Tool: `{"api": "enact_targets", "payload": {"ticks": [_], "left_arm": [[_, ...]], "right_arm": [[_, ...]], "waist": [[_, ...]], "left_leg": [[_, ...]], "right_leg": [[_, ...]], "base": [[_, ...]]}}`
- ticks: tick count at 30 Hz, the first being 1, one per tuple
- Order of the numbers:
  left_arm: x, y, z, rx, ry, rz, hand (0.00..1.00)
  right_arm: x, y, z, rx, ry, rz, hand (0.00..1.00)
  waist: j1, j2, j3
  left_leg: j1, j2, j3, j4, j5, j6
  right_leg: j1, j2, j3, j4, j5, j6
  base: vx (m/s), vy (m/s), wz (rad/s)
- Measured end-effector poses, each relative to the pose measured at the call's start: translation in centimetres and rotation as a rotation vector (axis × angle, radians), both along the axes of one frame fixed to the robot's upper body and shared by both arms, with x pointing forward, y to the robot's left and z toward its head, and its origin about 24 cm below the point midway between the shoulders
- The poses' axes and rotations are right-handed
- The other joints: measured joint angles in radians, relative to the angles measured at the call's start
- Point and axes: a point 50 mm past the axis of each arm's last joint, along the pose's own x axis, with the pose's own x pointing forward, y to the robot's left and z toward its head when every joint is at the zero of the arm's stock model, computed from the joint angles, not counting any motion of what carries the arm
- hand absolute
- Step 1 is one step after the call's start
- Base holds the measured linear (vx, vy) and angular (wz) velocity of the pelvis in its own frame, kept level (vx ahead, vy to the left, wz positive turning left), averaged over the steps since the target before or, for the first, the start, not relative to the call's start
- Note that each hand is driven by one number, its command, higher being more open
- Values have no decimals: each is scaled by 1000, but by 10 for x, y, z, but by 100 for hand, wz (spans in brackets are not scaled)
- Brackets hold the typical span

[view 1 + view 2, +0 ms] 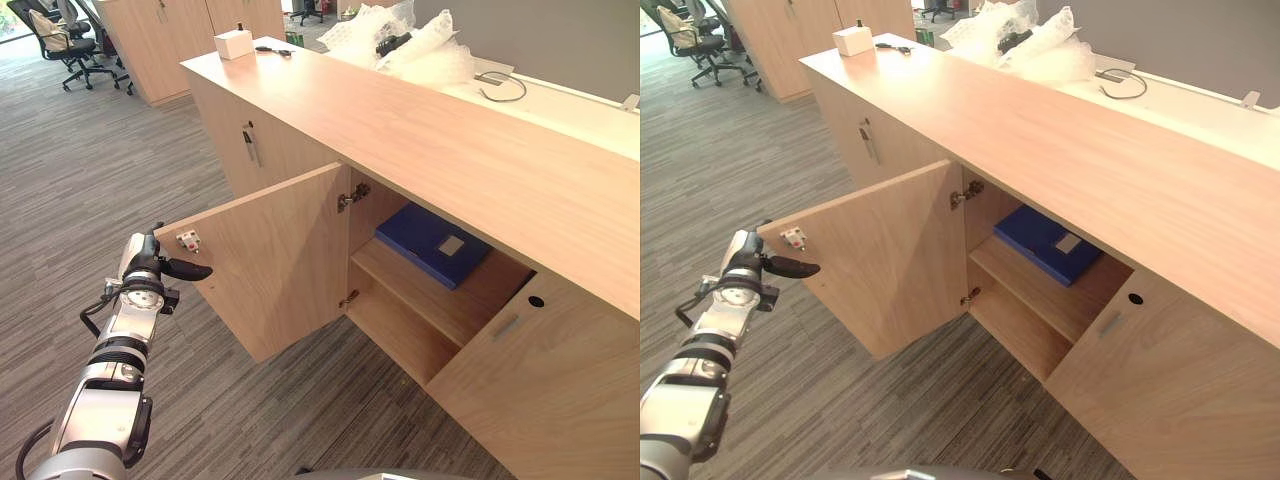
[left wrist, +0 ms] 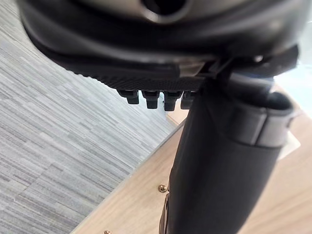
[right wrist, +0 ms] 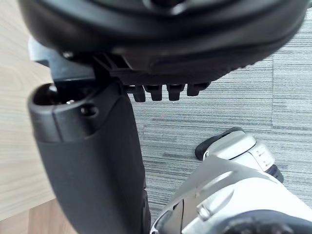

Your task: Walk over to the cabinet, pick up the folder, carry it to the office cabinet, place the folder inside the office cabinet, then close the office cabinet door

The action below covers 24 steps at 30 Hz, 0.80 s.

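Note:
A blue folder (image 1: 432, 243) lies flat on the upper shelf inside the long wooden office cabinet (image 1: 420, 130). The cabinet door (image 1: 275, 260) stands swung wide, hinged beside the shelf. My left hand (image 1: 148, 262) is at the door's free edge, near a small white latch (image 1: 187, 239). Its thumb (image 2: 219, 170) reaches towards the panel and its fingers are relaxed. In the left wrist view the door's wood (image 2: 136, 204) shows just past the thumb. My right hand (image 3: 92, 161) hangs idle over the carpet beside a wooden panel, holding nothing.
A shut cabinet door (image 1: 540, 380) flanks the open compartment on the right, and another with a handle (image 1: 250, 145) on the left. On the cabinet top sit a white box (image 1: 234, 43) and plastic wrapping (image 1: 410, 45). Office chairs (image 1: 60, 35) stand far back left.

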Motion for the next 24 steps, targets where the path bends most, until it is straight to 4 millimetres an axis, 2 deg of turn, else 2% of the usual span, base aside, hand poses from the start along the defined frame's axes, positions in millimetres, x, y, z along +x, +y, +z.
{"api": "enact_targets", "payload": {"ticks": [3,7,12,15,19,21,22,24], "left_arm": [[1,-4,-3,-9,21,-33,100],[2,-11,-6,-48,25,-70,100],[-2,-37,-12,-95,-1,-192,100],[-24,-71,-24,-169,-19,-352,100],[-76,-128,-71,-429,163,-560,100],[-107,-170,-84,-612,256,-738,100],[-114,-182,-85,-650,280,-792,100],[-134,-225,-91,-819,341,-938,100]], "right_arm": [[0,0,0,2,-2,2,100],[-1,1,0,5,-7,7,100],[-6,2,2,-7,-6,48,100],[-9,-1,2,-18,4,59,100],[-1,-4,4,-39,-9,132,100],[4,-3,5,-43,-20,174,100],[6,-4,5,-46,-23,190,100],[11,-4,6,-57,-28,259,100]], "waist": [[0,-4,0],[0,-15,0],[3,-31,-4],[18,-36,-8],[18,-32,-11],[18,-28,-21],[17,-26,-24],[-6,-18,-48]], "left_leg": [[-4,-9,0,-1,6,7],[-18,-32,-2,-6,14,18],[-28,-48,-27,-7,19,26],[-38,-69,-51,-7,17,39],[-48,-94,-65,-6,2,59],[-54,-105,-63,-7,-10,72],[-55,-106,-60,-7,-12,75],[-54,-112,-50,-7,-22,79]], "right_leg": [[0,-7,11,-10,-2,3],[0,-28,16,-34,-22,27],[0,-44,-5,-33,-21,40],[1,-64,-31,-31,-19,60],[-2,-88,-38,-28,-14,83],[-9,-98,-37,-23,-11,90],[-13,-100,-36,-20,-11,90],[-17,-105,-32,-18,-11,89]], "base": [[-62,42,-1],[-84,46,3],[-33,30,17],[20,58,30],[13,82,15],[12,99,-1],[5,82,-12],[14,75,-15]]}}
